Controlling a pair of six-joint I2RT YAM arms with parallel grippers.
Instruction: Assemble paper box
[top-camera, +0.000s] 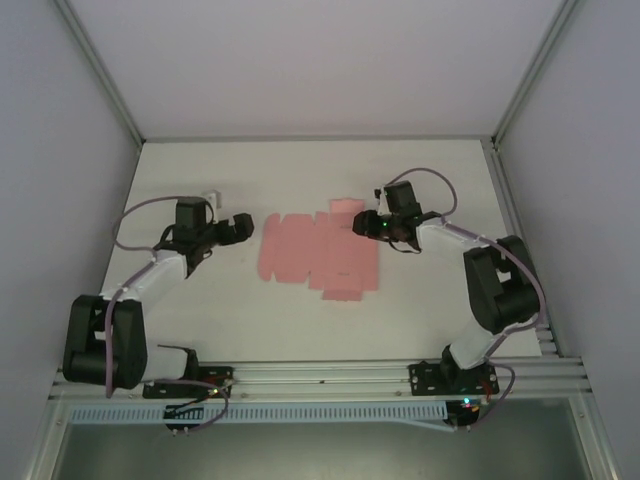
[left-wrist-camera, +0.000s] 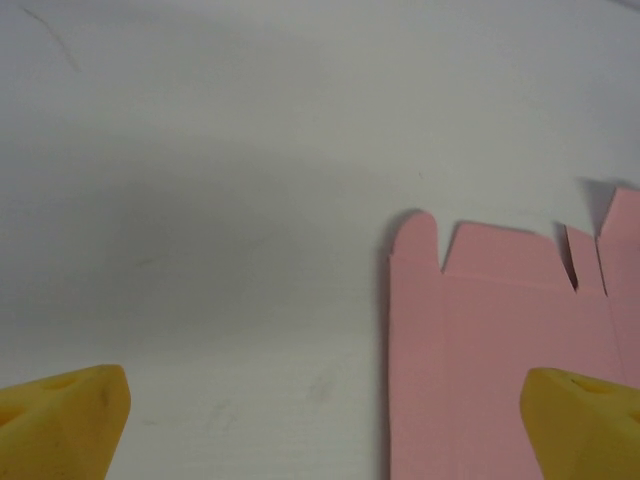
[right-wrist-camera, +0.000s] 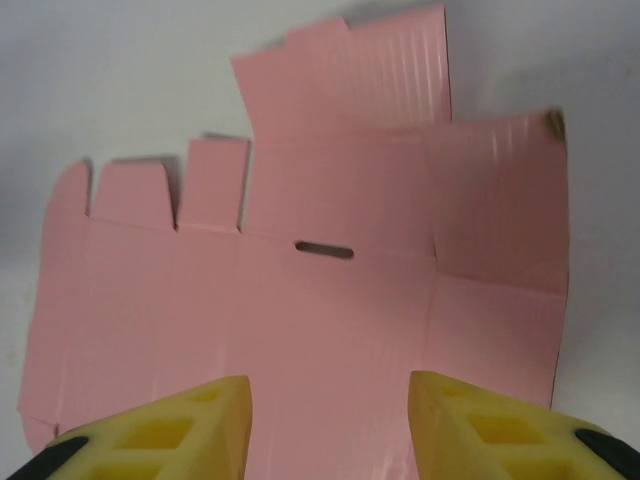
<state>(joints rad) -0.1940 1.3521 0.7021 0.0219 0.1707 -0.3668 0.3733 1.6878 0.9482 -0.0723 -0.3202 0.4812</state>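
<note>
white table (top-camera: 300, 170), flat paper box (top-camera: 315, 255), left claw (top-camera: 247, 228) wide open at its edge, right claw (top-camera: 359, 224) half-open above

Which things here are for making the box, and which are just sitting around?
For the job:
- paper box, a flat pink sheet, not folded yet
- left gripper, open, beside the sheet
- right gripper, over the sheet's right end

Just there:
- white table
- metal rail at the near edge
- small white bit near the left gripper, too small to tell what it is
</note>
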